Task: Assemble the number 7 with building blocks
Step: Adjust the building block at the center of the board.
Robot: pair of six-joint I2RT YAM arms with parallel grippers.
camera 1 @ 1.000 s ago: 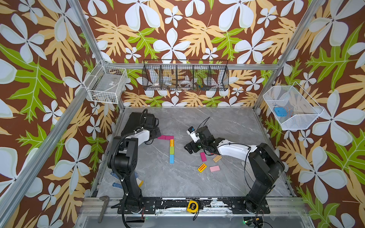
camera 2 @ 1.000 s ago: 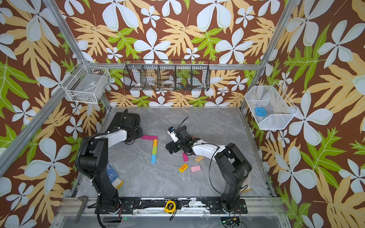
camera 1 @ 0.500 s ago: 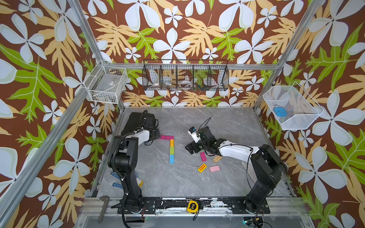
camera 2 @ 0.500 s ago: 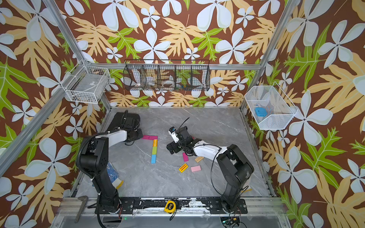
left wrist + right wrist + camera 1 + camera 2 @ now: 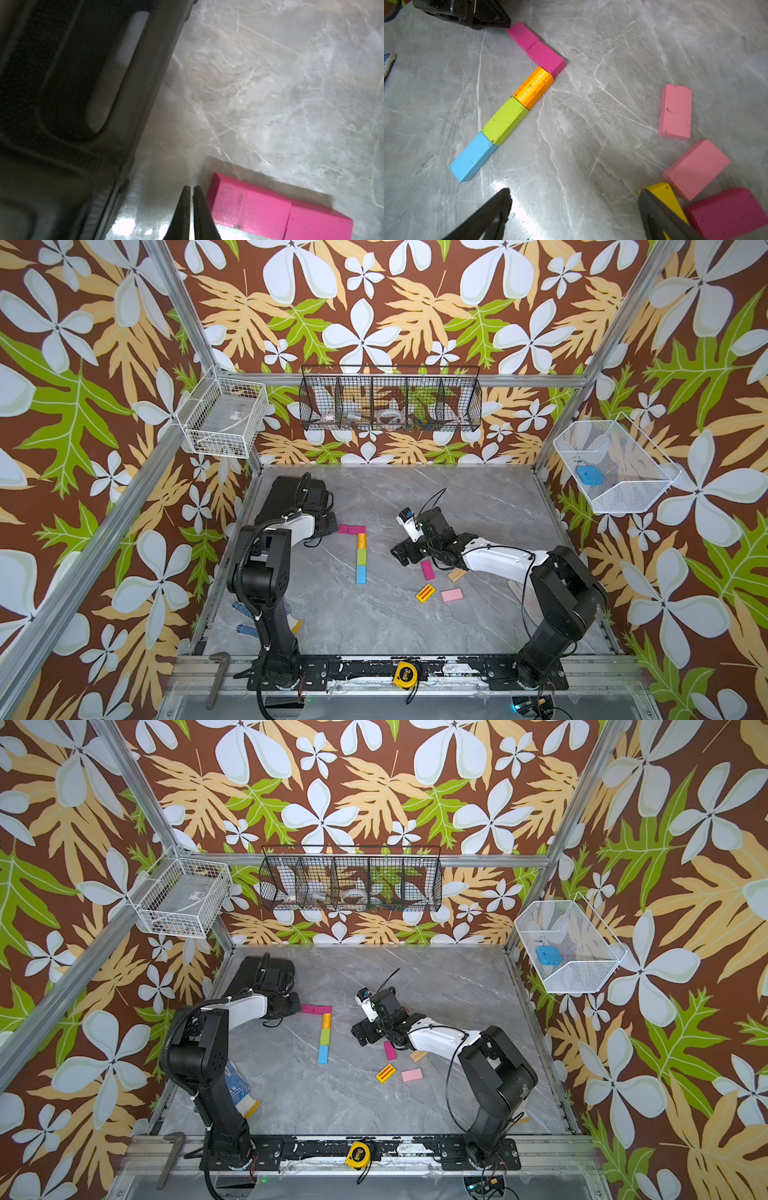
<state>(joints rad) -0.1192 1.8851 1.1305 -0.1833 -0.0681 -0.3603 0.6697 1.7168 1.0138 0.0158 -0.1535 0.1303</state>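
Observation:
The building blocks form a 7 in both top views: two magenta blocks [image 5: 351,529] end to end, then orange [image 5: 361,540], green [image 5: 361,556] and blue [image 5: 361,574] in a column. My left gripper [image 5: 332,526] is shut and empty, its tips [image 5: 191,188] just beside the end magenta block [image 5: 249,205]. To the right of the column, my right gripper [image 5: 405,551] stands open low over bare table [image 5: 575,193]. Beside it lie loose blocks: magenta [image 5: 427,570], wood [image 5: 456,575], striped yellow [image 5: 425,593], pink [image 5: 451,595]. In the right wrist view, one finger partly hides a yellow block [image 5: 664,193].
A black case [image 5: 291,497] lies at the back left behind the left arm. A yellow tape measure [image 5: 405,674] sits on the front rail, with a glove [image 5: 245,610] at the table's left edge. Wire baskets [image 5: 390,400] hang on the walls.
The right arm has shifted slightly. Both grippers keep their state and no block has moved.

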